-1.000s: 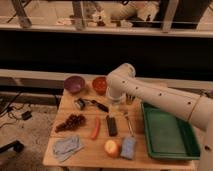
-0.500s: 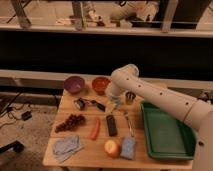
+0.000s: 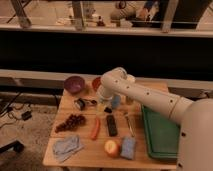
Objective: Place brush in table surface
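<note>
On the light-brown wooden rectangular tabletop [image 3: 92,152], the small dish brush with a round pale-grey head and black handle [image 3: 83,103] lies flat between a round purple bowl [image 3: 75,84] and a bunch of dark grapes [image 3: 71,121]. The white arm's two-finger gripper [image 3: 107,108] hangs low just beside the handle's tip, jaws spread and holding nothing. A green plastic tray [image 3: 162,145] sits along the table's right side.

The table surface [image 3: 92,154] carries brush [image 3: 84,103], grapes [image 3: 71,121], carrot [image 3: 95,128], purple bowl [image 3: 74,84], green tray [image 3: 162,136].
</note>
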You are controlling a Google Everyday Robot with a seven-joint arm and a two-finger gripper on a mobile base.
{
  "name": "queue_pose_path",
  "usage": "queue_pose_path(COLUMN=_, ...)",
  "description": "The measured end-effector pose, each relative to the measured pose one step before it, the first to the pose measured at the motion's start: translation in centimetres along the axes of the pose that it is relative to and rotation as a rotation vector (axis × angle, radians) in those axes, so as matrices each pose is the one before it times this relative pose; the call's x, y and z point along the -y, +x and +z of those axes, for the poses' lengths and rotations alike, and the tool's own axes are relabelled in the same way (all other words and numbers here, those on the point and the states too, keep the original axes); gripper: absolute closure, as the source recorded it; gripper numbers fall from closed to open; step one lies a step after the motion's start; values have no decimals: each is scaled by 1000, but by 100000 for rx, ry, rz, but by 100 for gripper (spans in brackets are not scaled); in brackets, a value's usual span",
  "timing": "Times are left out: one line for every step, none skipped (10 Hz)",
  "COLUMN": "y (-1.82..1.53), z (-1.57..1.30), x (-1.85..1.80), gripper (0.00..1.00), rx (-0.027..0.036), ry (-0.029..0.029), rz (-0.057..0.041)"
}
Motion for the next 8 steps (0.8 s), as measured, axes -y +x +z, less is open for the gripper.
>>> queue_pose_path(y=-130, z=369, x=245, gripper=20, rx=273, ry=69, rz=-388)
queue_pose_path(y=-217, z=411, x=229, gripper=20, rx=254, ry=39, rz=-425)
queue_pose_path(y=-83, z=614, x=118, gripper=20, rx=-2, ry=-271, rz=-287)
queue_pose_path(y=152, z=423, x=145, gripper=20, rx=-33, ry=-99, rz=306)
queue_pose_path(y=528, z=502, x=80, gripper=20, rx=-380, ry=-149, rz=671)
queue_pose_path(y=307, z=798, x=-8, gripper=20, rx=-240, ry=-445, rz=226)
queue_pose_path(y=7, z=485, x=99, gripper=20, rx=-98, ry=-297, rz=-128)
queue_pose_path(y=91, z=574, x=127, gripper=20, rx=-81, ry=-394, rz=-46)
